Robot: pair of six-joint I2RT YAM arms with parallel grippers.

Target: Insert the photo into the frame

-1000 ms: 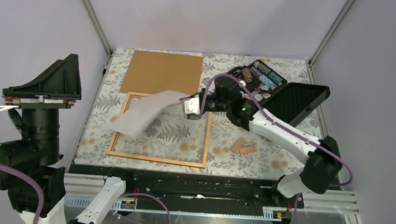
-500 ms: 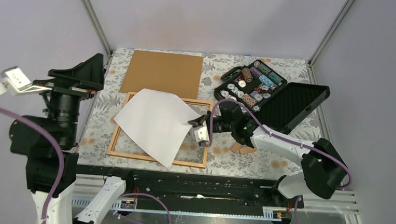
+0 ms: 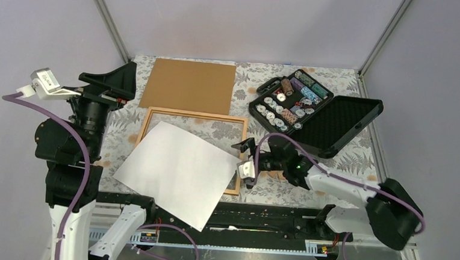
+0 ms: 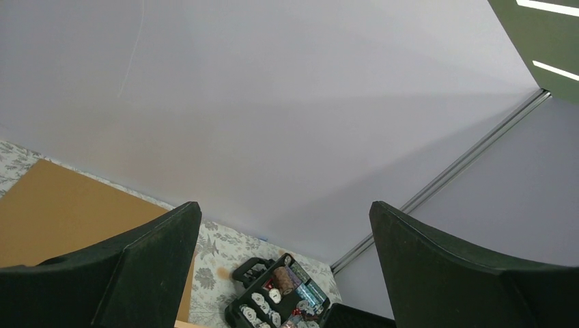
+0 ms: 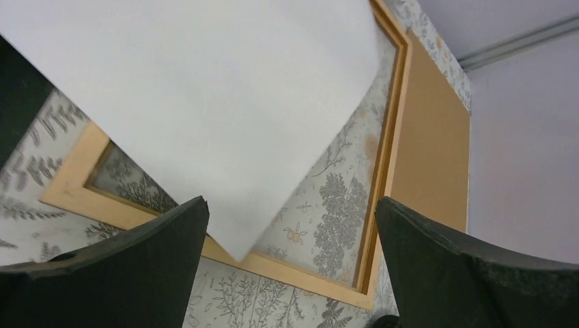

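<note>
Photo ×1: white back up, turned askew to the frame. Covers the frame's near-left part. Far corner sits inside the opening, right corner is at the right rail, left corner is on the tablecloth, and near corner hangs past the table's near edge.

Frame ×1: thin tan wood, flat on the cloth at centre. Far rail and far-right part of the opening are uncovered.

Backing board ×1: plain brown, flat, just beyond the frame's far rail.

Case ×1: black, lid open, far right. Holds rolls and discs, too small to count.

Arms ×2.

R gripper: arm stretched low over the table from the right, wrist pointing left. Fingers spread wide, gripping nothing. Photo's right corner lies below the tips, clear of them.

L gripper: arm raised high at the left edge, aimed at the far wall, well apart from the photo. Jaws wide apart, nothing between.
</note>
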